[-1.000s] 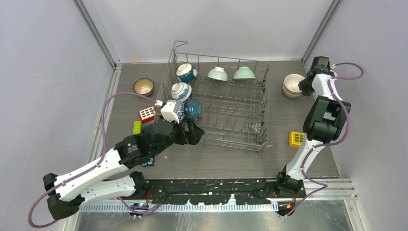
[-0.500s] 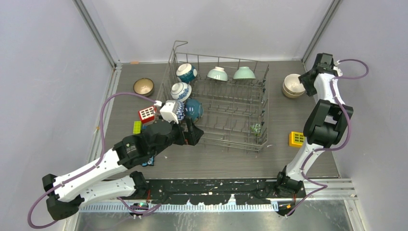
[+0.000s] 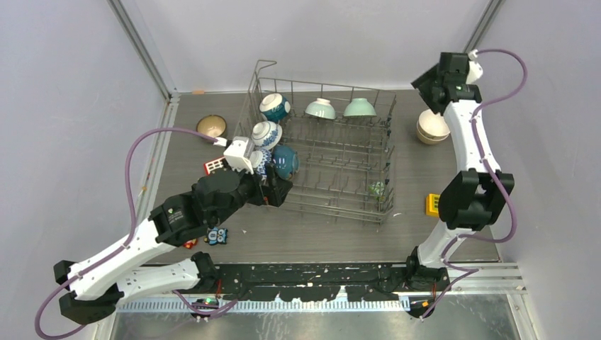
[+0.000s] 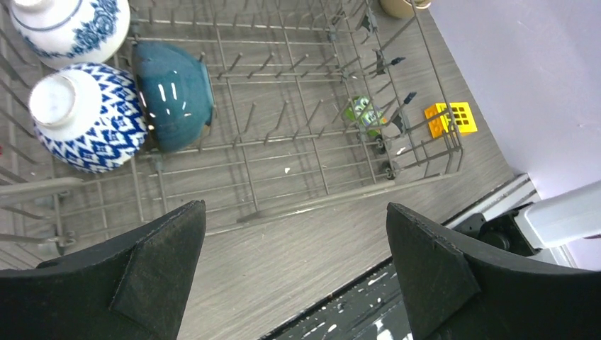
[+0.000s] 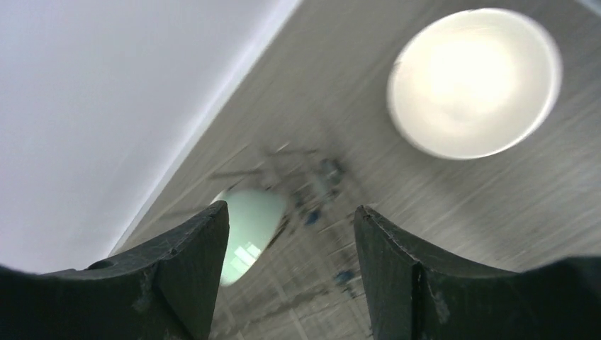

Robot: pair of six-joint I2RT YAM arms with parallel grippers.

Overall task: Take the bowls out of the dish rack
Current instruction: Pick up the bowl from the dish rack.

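While our left gripper [image 4: 294, 234] gapes empty, the round dark teal ceramic bowl [image 4: 173, 92] lies upper left. Our right gripper [image 5: 290, 227], unclenched too, is farther.

The left black two-finger tool [image 4: 294, 283] reaches forward, high, with jaws spread wide and empty. The right black two-finger tool [image 5: 289, 241] sits high on an extended arm, jaws parted and empty.

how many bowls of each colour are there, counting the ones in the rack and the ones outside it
blue and white bowls: 3, in the rack
dark teal bowl: 1, in the rack
pale green bowls: 2, in the rack
brown bowl: 1, left of the rack
cream bowls: looks like 2, stacked right of the rack
total: 9
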